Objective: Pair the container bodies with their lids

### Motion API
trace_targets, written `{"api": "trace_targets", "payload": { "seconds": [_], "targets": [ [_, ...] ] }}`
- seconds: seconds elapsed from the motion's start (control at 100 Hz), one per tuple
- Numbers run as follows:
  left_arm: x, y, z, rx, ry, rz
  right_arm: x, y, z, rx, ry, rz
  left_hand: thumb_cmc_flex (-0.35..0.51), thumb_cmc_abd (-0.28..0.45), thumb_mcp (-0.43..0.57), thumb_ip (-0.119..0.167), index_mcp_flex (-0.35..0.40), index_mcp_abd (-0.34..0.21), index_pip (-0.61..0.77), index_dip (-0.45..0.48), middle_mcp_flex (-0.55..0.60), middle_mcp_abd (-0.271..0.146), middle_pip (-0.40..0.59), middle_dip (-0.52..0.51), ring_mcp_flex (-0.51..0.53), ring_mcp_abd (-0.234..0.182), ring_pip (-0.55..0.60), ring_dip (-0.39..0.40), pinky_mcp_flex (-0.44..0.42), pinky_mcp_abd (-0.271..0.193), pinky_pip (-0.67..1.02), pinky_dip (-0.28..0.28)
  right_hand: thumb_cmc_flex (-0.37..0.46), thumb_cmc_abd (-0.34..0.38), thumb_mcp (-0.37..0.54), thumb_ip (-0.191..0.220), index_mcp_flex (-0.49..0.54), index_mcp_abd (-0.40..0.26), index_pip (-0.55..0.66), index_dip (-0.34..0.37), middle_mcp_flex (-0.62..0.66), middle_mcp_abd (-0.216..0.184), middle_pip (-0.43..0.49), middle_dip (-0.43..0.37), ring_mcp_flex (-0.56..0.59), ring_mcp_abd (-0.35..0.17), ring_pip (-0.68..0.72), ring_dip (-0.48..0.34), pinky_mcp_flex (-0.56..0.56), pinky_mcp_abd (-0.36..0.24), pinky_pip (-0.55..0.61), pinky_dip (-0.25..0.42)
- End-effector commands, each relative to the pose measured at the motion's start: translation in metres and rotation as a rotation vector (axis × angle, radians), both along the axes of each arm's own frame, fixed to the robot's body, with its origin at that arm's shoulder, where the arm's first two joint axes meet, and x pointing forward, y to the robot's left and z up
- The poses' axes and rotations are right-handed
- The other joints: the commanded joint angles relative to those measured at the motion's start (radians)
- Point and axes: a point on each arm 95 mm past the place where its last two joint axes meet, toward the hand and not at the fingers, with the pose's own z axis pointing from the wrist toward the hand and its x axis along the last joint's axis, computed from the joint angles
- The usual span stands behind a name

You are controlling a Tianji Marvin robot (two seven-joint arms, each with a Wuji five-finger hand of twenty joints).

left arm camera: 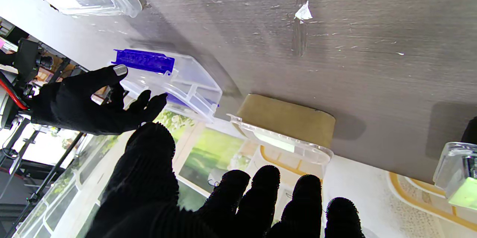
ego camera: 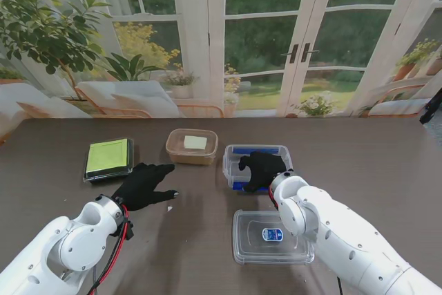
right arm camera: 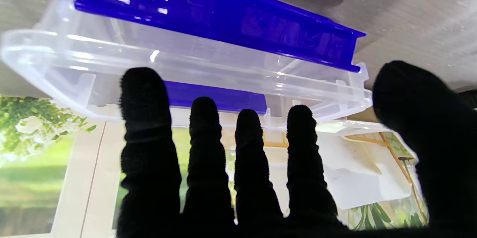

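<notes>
Hovering over the blue-clipped clear container (ego camera: 257, 164) at mid-table, the right hand (ego camera: 260, 170) had its fingers spread and apparently gripped nothing, though contact was hard to judge. The flat clear lid (ego camera: 271, 237) lay just nearer the robot, long axis running left-right. The left hand (ego camera: 141, 185), open and empty, rested well to the left, between the green-lidded box (ego camera: 108, 159) and tan container (ego camera: 191, 146)
</notes>
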Motion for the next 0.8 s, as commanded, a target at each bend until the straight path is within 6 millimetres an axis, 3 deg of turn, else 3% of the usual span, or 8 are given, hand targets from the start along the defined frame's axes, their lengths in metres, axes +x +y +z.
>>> {"api": "trace_targets", "payload": {
  "seconds": [0.0, 0.29, 0.58, 0.79],
  "targets": [
    [-0.001, -0.002, -0.001, 0.001, 0.017, -0.006, 0.0, 0.004, -0.005, -0.025, 0.009, 0.008, 0.013, 0.037, -0.018, 0.025, 0.001, 0.008, -0.012, -0.004, 0.009, 0.012, -0.004, -0.007, 0.003, 0.008, -0.016, -0.005, -0.025, 0.005, -0.01, 0.011, 0.021, -0.07, 0.066, -0.021, -0.007, 0.001, 0.014, 0.003, -0.026, -0.024, 0.001, -0.014, -0.018, -0.013, 0.007, -0.015, -0.608, -0.026, -0.057, -0.019],
    [-0.002, -0.001, -0.001, 0.001, 0.021, 0.0, 0.007, 0.011, -0.015, -0.048, -0.017, 0.012, 0.013, 0.038, -0.019, 0.025, 0.004, 0.008, -0.011, -0.004, 0.013, 0.011, -0.004, -0.007, 0.003, 0.009, -0.016, -0.005, -0.026, 0.005, -0.011, 0.012, 0.077, -0.161, 0.144, -0.037, 0.099, 0.034, 0.091, 0.036, 0.094, -0.047, 0.034, -0.007, 0.085, -0.016, 0.05, -0.005, -0.548, -0.026, -0.029, -0.024],
    [-0.003, 0.0, -0.001, 0.0, 0.022, 0.007, 0.012, 0.019, -0.027, -0.03, -0.011, 0.022, 0.013, 0.04, -0.019, 0.026, 0.005, 0.008, -0.011, -0.004, 0.018, 0.011, -0.003, -0.007, 0.005, 0.009, -0.016, -0.004, -0.026, 0.004, -0.011, 0.013, 0.138, -0.182, 0.195, -0.042, 0.181, 0.069, 0.123, 0.051, 0.254, -0.061, 0.05, 0.011, 0.253, -0.029, 0.103, 0.013, -0.426, -0.009, 0.05, -0.035],
    [-0.003, 0.0, -0.001, -0.001, 0.03, 0.006, 0.012, 0.023, -0.037, -0.04, 0.009, 0.05, 0.013, 0.043, -0.019, 0.026, 0.006, 0.007, -0.011, -0.005, 0.022, 0.011, -0.002, -0.006, 0.007, 0.008, -0.016, -0.004, -0.025, 0.005, -0.01, 0.013, 0.166, -0.169, 0.212, -0.04, 0.208, 0.074, 0.132, 0.056, 0.272, -0.049, 0.061, 0.024, 0.284, -0.032, 0.11, 0.02, -0.393, -0.01, 0.074, -0.045]
  ]
}}
